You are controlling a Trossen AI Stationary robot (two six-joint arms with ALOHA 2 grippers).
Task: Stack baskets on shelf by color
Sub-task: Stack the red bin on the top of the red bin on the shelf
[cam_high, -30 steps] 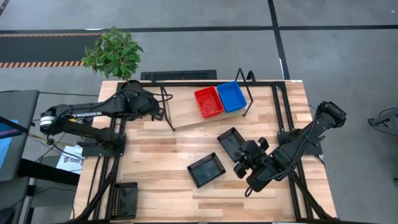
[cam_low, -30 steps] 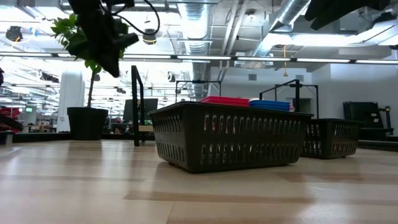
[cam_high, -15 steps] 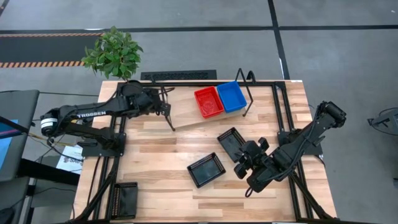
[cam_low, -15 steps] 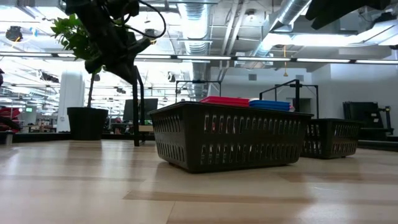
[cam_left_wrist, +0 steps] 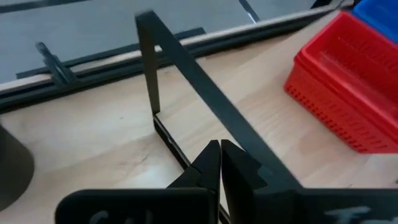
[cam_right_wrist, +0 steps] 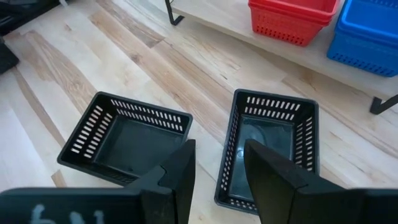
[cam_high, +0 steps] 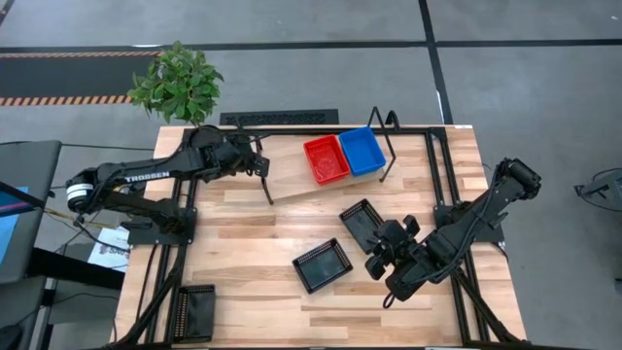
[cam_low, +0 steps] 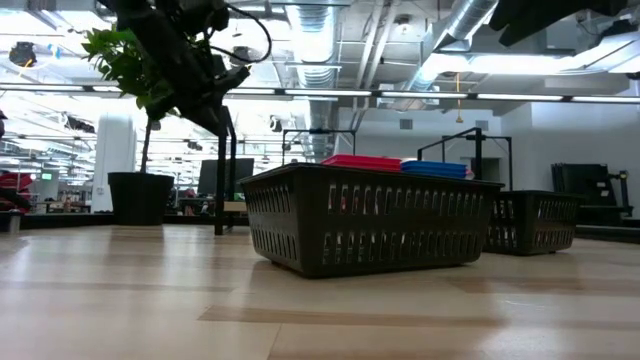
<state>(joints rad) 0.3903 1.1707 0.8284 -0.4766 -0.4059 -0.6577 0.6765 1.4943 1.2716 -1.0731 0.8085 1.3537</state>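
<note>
Left gripper [cam_high: 260, 161] pinched shut, empty, at the shelf [cam_high: 292, 173] frame, 11 o'clock on the wooden tabletop [cam_high: 253, 243]. Right gripper [cam_high: 377, 255] part open, holding nothing, at 4 o'clock by two black baskets [cam_high: 323, 264]. Concrete floor [cam_high: 525, 87] around.

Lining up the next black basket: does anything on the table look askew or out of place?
Yes. The shelf sits at an angle to the table edges, its left end nearer the front. The left gripper, shut, is at its left wire frame. One black basket sits on the tabletop at the front-left corner, apart from the other two.
</note>
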